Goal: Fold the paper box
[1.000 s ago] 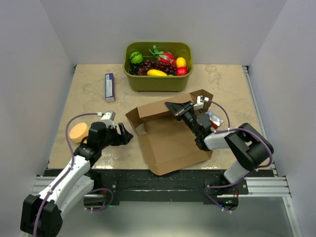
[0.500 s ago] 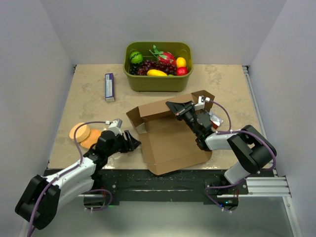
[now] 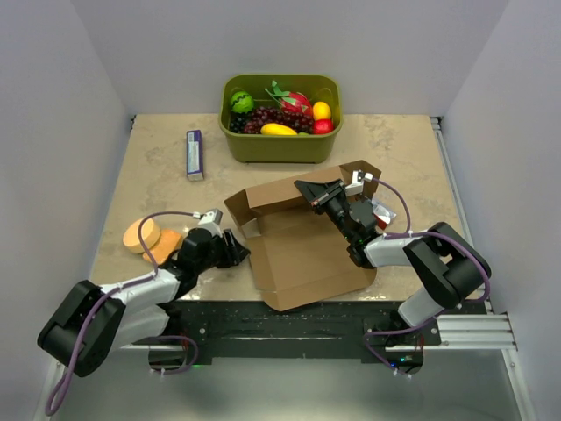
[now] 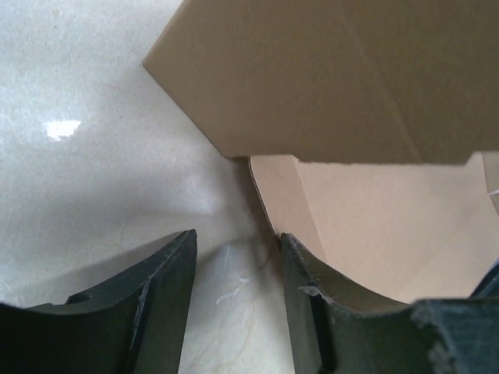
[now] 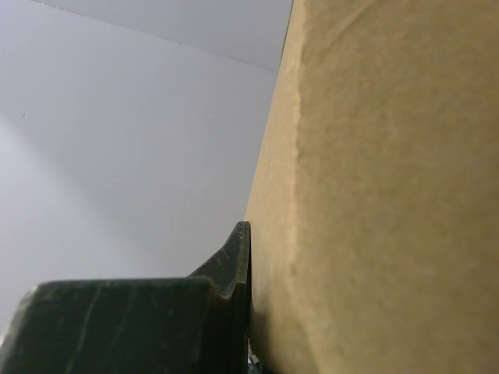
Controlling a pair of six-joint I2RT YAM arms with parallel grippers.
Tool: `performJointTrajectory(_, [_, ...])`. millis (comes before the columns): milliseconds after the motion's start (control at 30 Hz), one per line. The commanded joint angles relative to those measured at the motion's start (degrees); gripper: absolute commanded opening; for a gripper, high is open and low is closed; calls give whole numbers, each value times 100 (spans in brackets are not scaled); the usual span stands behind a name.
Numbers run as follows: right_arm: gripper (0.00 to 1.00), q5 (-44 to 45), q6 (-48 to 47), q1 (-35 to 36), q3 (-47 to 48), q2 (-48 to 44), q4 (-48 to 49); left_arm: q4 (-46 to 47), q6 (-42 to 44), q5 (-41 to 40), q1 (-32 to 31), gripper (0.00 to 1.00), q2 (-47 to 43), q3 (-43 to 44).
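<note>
Hold the paper box (image 3: 302, 250) on the counter (image 3: 166, 189) by its rear wall in the clamped right jaws; set the parted left jaws astride its left edge — close squarely before lifting.

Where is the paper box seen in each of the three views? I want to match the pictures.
Top external: paper box mid-table, between left gripper and right gripper.
Left wrist: paper box upper right, beyond the open fingers.
Right wrist: paper box fills the right half, beside one finger.
Shared landmark: the marbled table, in top and left wrist views only.
</note>
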Motion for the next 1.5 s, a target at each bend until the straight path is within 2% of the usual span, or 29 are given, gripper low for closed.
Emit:
performJointTrajectory(0, [0,266,-359,-21,-83,-28,-249,-76,341,-423,-74,49,157,112])
performJointTrajectory(233, [0,292,-350,-12,-109,-46,-241,-480,587,-854,-161,28,245,199])
performJointTrajectory(300, [0,292,-333,-21,-118,-28,-215,-559,666,-950,-231,26,272,243])
performJointTrajectory(500, [0,283,-306,-21,-153,-37,-197,-603,649,-1021,-390,24,457,393])
performJointTrajectory(767, [0,310,-350,-21,-180,-195,-293,-813,657,-1276,-373,25,-502,471])
performJointTrajectory(833, [0,292,-359,-21,-188,-221,-276,-954,719,-1548,-285,25,-441,690])
performJointTrajectory(900, [0,284,-359,-12,-206,-248,-267,-842,868,-1183,66,25,-431,779])
performJointTrajectory(967, [0,283,-359,-21,-215,-283,-267,-456,1113,-777,242,30,-633,745])
performJointTrajectory(1100, [0,345,-394,-21,-250,-362,-328,-471,1396,-267,234,39,-976,710])
performJointTrajectory(1200, [0,362,-403,-12,-233,-371,-346,-533,1431,-3,155,53,-1195,604])
performJointTrajectory(1333, [0,389,-411,-21,-206,-336,-364,-831,1265,-493,-310,72,-1319,683])
performJointTrajectory(1467, [0,372,-359,-21,-189,-248,-355,-780,1045,-861,-478,78,-1205,841])
